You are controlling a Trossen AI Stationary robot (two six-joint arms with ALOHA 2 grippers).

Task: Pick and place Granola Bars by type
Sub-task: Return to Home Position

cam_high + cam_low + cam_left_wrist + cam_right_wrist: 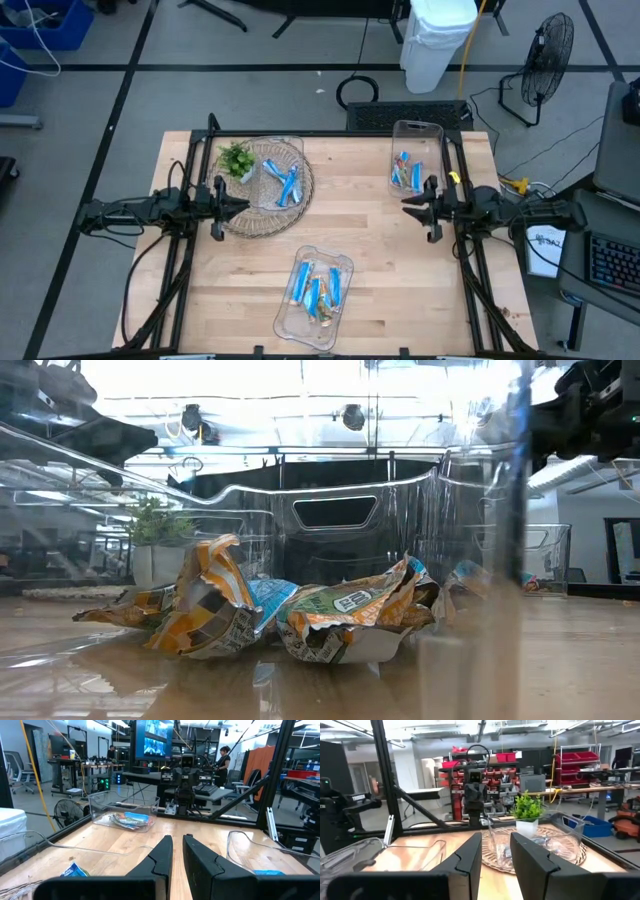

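Observation:
The Granola Bars lie in three clear bins. Blue bars (pixel 285 180) fill the bin on a wicker tray (pixel 240 222) at the far left. More blue ones (pixel 408 172) lie in the far-right bin (pixel 125 815). The near-middle bin (pixel 340 265) holds blue and tan bars (pixel 300 615). My left gripper (pixel 240 205) (pixel 177 840) hovers level at the tray's near edge, pointing right, with a narrow empty gap between its fingers. My right gripper (pixel 408 207) (pixel 496 840) hovers level just near of the far-right bin, pointing left, open and empty.
A small green plant (pixel 236 158) in a white pot stands on the wicker tray beside its bin. Bare wood lies between the two grippers at the table's middle (pixel 330 210). Black frame rails (pixel 470 290) run along the left and right table edges.

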